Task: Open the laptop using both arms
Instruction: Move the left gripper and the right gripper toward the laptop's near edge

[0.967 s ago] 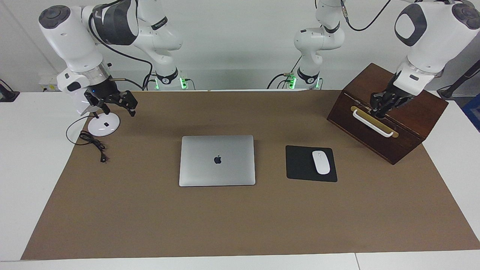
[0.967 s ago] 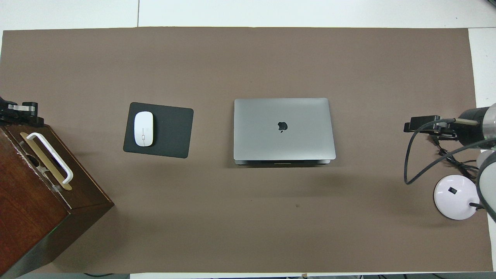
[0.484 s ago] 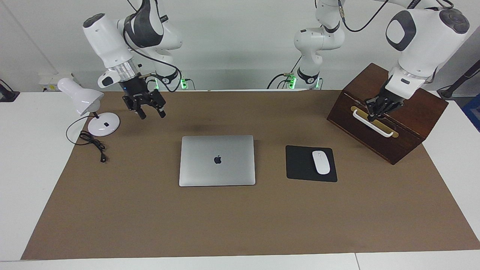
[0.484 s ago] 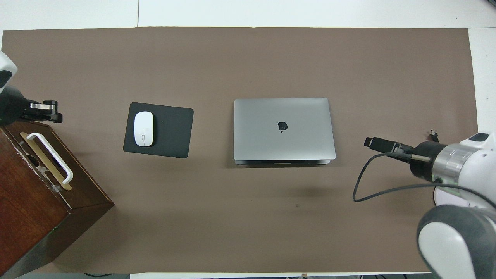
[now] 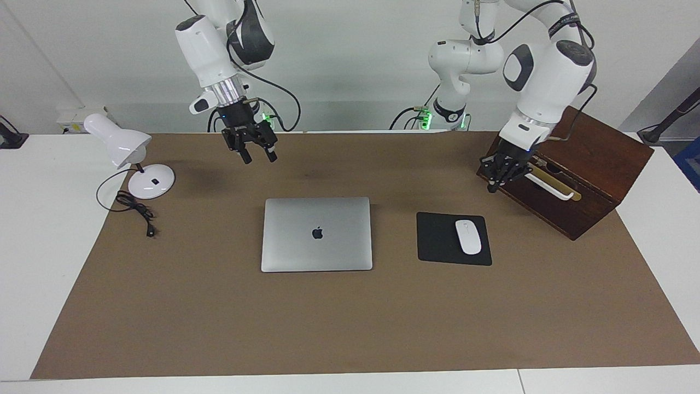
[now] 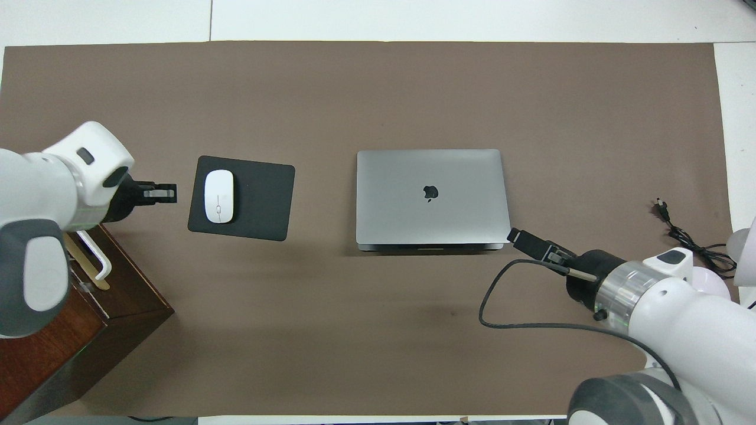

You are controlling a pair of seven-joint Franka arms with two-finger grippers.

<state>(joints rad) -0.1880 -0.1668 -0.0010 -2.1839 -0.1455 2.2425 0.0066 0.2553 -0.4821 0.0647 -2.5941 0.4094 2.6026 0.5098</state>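
Facing view: left gripper closed empty beside wooden box; right gripper open, empty.

A white table carried a large brown mat that covered most of its top. On the mat lay a closed silver laptop at the middle. Beside it, toward the left arm's end, lay a black mouse pad, and nearer the robots stood a dark wooden box. At the right arm's end stood a white desk lamp with its loose black cord.
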